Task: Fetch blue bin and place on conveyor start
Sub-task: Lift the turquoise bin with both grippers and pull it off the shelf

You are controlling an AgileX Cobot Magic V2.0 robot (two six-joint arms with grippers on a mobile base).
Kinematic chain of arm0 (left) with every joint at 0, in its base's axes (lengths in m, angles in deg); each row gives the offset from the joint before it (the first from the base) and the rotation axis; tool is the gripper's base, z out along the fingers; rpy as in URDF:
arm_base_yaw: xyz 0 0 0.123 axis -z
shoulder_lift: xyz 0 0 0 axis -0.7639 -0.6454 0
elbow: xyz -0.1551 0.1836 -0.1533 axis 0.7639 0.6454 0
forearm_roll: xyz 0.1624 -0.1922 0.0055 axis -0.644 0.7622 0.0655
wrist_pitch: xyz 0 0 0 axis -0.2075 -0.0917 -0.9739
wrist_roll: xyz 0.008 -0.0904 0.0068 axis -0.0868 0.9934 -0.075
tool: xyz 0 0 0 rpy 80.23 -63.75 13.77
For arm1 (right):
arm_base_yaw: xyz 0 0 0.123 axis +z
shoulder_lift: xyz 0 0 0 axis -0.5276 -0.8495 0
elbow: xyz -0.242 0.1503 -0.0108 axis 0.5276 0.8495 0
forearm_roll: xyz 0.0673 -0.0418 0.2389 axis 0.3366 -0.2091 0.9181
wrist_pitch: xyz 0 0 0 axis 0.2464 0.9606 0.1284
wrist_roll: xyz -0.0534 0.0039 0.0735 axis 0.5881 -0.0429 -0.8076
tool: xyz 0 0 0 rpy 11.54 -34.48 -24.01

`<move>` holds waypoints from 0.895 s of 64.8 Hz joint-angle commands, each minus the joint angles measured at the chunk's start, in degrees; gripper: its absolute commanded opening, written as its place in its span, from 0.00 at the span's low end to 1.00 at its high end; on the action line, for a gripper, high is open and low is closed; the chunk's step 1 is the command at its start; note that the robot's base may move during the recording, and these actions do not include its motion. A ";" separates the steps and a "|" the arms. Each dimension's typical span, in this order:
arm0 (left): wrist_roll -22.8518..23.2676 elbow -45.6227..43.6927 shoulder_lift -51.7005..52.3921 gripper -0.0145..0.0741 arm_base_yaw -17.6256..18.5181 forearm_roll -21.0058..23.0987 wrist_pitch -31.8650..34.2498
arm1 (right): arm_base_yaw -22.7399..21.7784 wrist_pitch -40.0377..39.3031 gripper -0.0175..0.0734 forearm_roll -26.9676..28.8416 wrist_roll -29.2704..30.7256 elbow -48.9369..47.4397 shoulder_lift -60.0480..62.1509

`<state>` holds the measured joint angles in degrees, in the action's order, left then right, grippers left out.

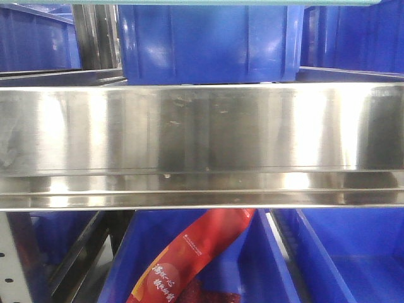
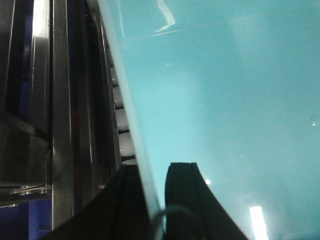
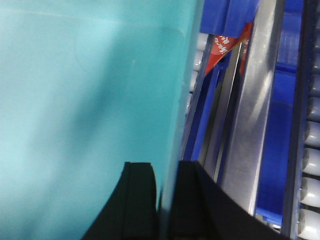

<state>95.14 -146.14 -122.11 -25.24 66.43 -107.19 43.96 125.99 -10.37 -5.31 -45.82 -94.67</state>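
**Bin gripped at both walls**

I have the pale turquoise plastic bin (image 2: 225, 100) by opposite walls. The left gripper (image 2: 154, 172) and right gripper (image 3: 164, 170) have their fingers (image 2: 185, 200) clamped astride its thin rim, which should keep it level. It is beside the stainless-steel shelf rail (image 1: 202, 126); conveyor rollers are in view.

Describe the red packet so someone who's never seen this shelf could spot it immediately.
Start at the wide stainless-steel shelf rail across the front view. Directly below it, in the dark blue bin near centre, the red packet lies diagonally. It is bright red among all that blue, printed with pale characters.
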 commanded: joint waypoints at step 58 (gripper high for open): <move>-0.46 -0.34 -0.39 0.04 -0.39 0.11 1.15 | -0.06 -7.04 0.02 -1.64 1.06 -0.37 0.31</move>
<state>95.52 -146.10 -123.07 -25.26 66.87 -107.31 43.96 122.81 -10.56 -5.21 -45.82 -94.67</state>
